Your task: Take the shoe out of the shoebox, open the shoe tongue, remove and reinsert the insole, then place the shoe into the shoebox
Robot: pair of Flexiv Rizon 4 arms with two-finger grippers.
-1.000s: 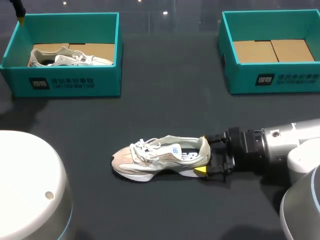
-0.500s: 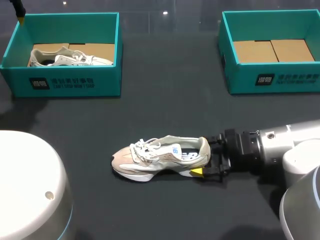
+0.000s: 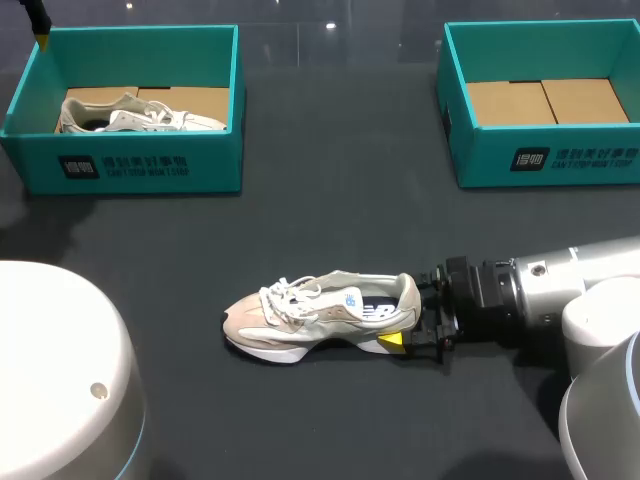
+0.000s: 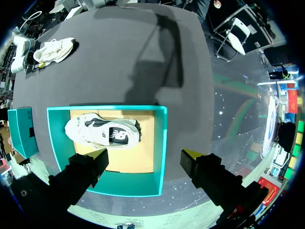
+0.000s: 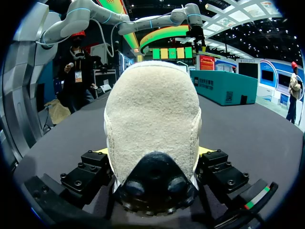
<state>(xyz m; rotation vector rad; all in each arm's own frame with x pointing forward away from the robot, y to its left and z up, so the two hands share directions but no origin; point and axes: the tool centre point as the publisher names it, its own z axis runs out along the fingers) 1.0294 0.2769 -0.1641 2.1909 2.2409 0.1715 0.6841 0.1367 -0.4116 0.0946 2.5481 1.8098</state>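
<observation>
My right pincer (image 3: pixel 410 315) clamps heel of shoe (image 3: pixel 320 310) on worktop (image 3: pixel 330 200). My left pincer (image 4: pixel 144 155) wide above shoebox (image 4: pixel 161 143) holding second shoe (image 4: pixel 102 133).

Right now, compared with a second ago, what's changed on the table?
The right pincer slid a little to the left, further around the heel of the shoe on the table, which hardly shifted. The left box with the other shoe in it, the right box and the left pincer stayed put.
</observation>
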